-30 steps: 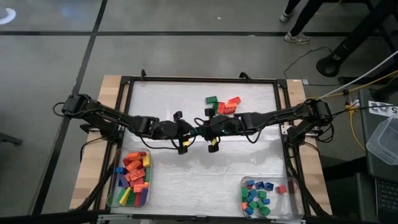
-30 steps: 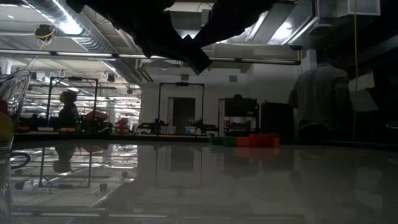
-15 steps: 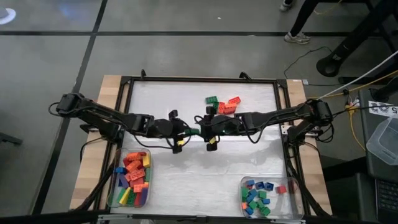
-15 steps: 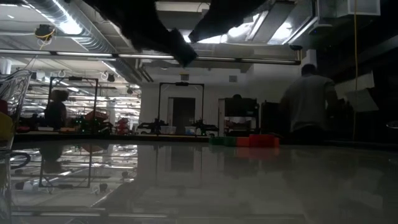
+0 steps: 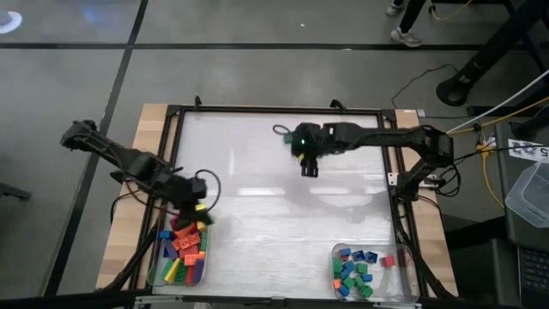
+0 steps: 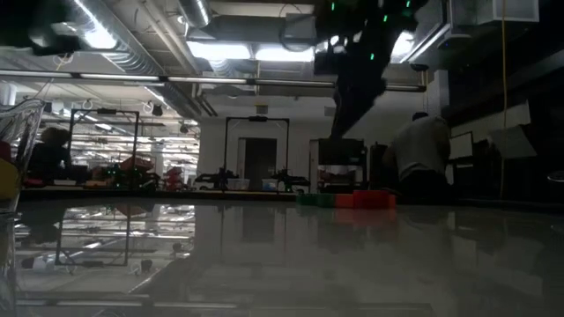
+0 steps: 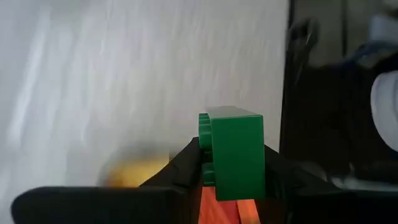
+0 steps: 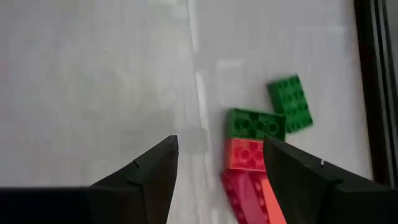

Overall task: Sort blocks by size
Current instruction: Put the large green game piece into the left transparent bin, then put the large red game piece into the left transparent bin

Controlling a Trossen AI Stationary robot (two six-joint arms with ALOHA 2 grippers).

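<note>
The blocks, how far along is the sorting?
Mostly done: long blocks fill the left tray, small ones the right tray. In hand: the left end effector holds a green block above the left tray. Left: a few loose blocks under the open right end effector.

Even overhead light falls on the white table (image 5: 257, 223) in the high view, the arms casting soft, faint shadows across it. At table height, bright ceiling strip lights (image 6: 256, 51) leave the arm in silhouette, and the glossy tabletop mirrors the room. Both wrist views are washed pale and smeared with blur, but the held green block (image 7: 235, 154) is crisp-edged.
</note>
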